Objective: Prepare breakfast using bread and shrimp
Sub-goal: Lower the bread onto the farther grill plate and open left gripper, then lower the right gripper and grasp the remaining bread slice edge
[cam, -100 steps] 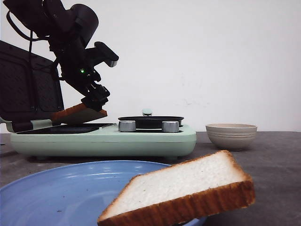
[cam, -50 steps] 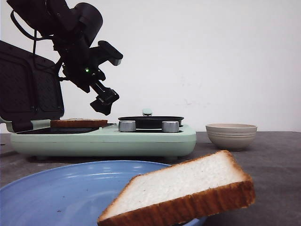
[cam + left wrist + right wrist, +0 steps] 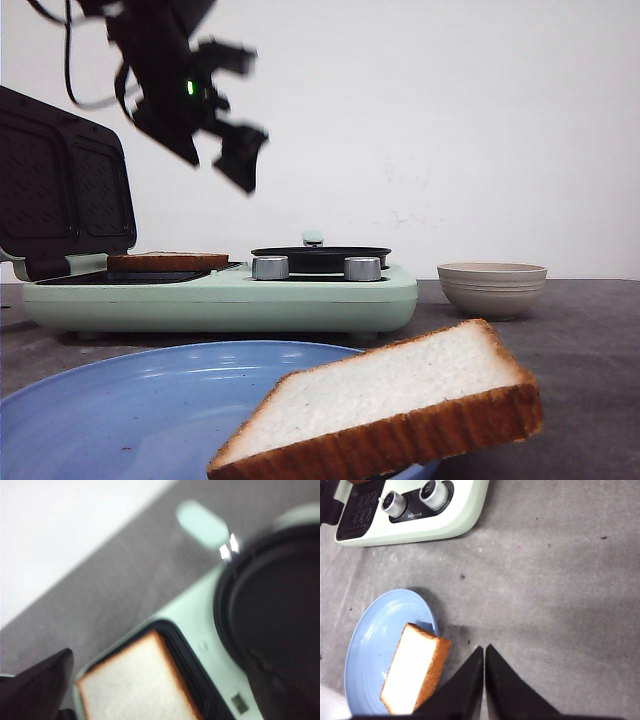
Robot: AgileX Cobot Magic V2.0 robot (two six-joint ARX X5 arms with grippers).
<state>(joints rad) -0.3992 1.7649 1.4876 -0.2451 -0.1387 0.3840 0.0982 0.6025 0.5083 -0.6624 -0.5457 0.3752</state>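
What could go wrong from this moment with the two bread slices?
The slice on the blue plate leans over the rim, so this bread may tip onto the table if nudged. The other slice lies near one edge of the grill tray; the open lid might press it unevenly. The left claw is blurred above the appliance.

We see one bread slice [image 3: 168, 262] lying in the left well of the cooker [image 3: 220, 297], a pan [image 3: 320, 258] on its right, a bowl [image 3: 492, 288] further right, and nearest us a plate [image 3: 130, 410] carrying the second slice [image 3: 390, 410].
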